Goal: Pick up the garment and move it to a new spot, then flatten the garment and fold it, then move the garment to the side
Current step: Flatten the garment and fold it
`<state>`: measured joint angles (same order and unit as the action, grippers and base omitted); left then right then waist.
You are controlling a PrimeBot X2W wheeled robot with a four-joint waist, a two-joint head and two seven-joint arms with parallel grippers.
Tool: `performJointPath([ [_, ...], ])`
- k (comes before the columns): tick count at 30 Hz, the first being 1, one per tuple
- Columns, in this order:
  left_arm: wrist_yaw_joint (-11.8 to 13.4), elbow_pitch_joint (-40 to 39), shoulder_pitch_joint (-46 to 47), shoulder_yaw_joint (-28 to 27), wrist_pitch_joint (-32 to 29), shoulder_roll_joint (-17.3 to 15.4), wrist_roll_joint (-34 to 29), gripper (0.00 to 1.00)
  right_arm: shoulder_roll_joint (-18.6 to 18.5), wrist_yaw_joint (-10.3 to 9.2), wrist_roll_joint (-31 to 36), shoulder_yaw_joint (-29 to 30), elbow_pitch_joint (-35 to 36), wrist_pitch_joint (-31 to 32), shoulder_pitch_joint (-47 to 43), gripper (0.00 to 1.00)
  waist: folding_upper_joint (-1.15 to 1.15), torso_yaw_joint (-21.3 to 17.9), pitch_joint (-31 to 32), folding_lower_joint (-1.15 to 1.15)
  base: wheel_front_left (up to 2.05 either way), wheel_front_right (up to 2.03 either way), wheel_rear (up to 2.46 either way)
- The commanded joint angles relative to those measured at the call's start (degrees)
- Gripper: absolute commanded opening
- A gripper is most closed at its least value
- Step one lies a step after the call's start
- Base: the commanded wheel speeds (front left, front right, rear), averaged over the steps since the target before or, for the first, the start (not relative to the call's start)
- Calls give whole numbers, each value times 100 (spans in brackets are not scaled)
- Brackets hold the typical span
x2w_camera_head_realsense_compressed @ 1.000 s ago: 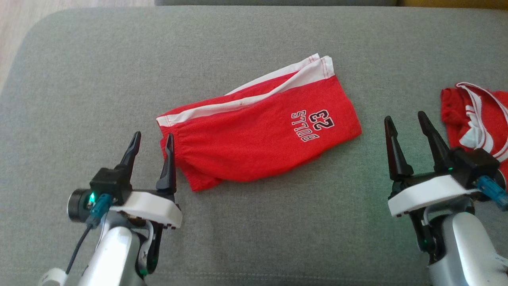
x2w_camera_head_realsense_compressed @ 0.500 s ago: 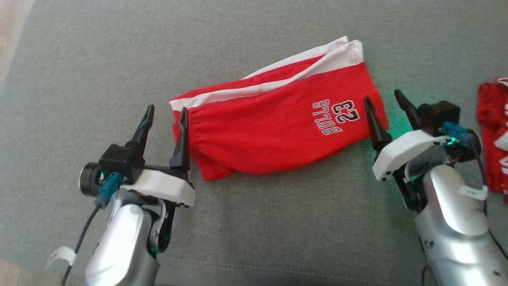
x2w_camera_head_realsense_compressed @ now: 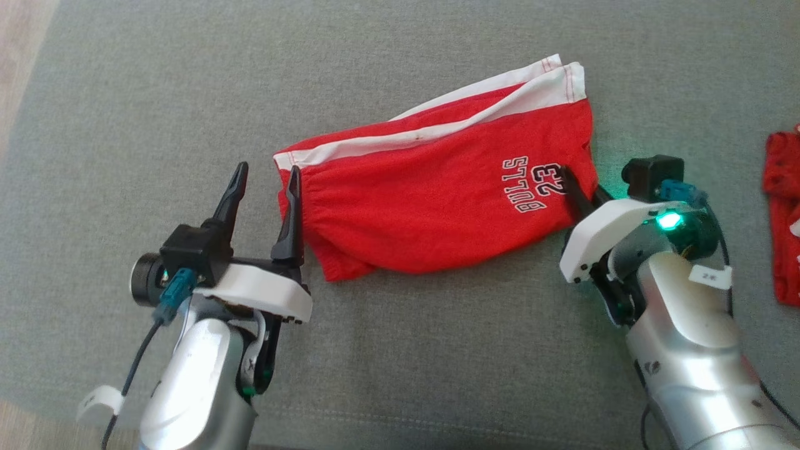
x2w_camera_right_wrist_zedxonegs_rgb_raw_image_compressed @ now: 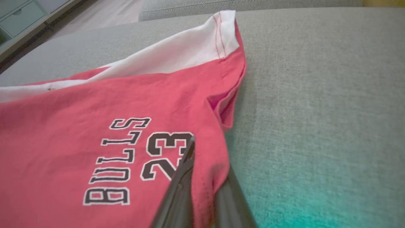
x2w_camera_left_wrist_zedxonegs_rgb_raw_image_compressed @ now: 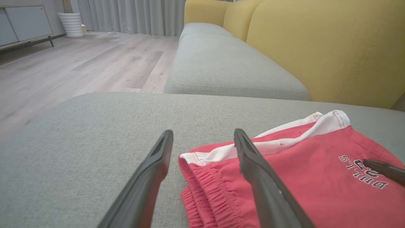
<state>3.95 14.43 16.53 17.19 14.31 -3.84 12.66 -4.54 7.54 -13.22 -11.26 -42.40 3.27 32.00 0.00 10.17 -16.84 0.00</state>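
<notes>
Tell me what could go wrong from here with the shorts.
1. The right pincer pinches only a thin edge of the shorts; it may slip or lift just one layer.
2. The left pincer is open at the waistband; a one-sided lift would probably bunch the shorts.
3. Another red garment lies close beside the right arm and might get dragged.

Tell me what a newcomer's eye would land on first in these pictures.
The red shorts, white-striped and lettered BULLS 23, lie across the middle of the grey sofa cushion. The right gripper is pinched shut on their leg hem beside the lettering, while the left gripper stands open at the waistband end. A second red garment lies at the far right of the head view.
</notes>
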Motion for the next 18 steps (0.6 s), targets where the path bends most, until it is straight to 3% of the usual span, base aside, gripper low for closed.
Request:
performJointPath([
  [1, -21, -199, 142, -245, 69, -65, -71, 100, 127, -5, -81, -160, 61, -72, -133, 0, 0, -39, 42, 0, 0, 0, 0],
  [11, -7, -260, -168, -382, 69, -104, -106, 100, 149, -5, -395, 120, 798, -670, -1176, 0, 0, -298, 333, 0, 0, 0, 0],
  [18, 15, -287, -338, -459, 69, -148, -85, 100, 162, -5, -535, 561, 1386, -714, -1940, 0, 0, -422, 425, 0, 0, 0, 0],
])
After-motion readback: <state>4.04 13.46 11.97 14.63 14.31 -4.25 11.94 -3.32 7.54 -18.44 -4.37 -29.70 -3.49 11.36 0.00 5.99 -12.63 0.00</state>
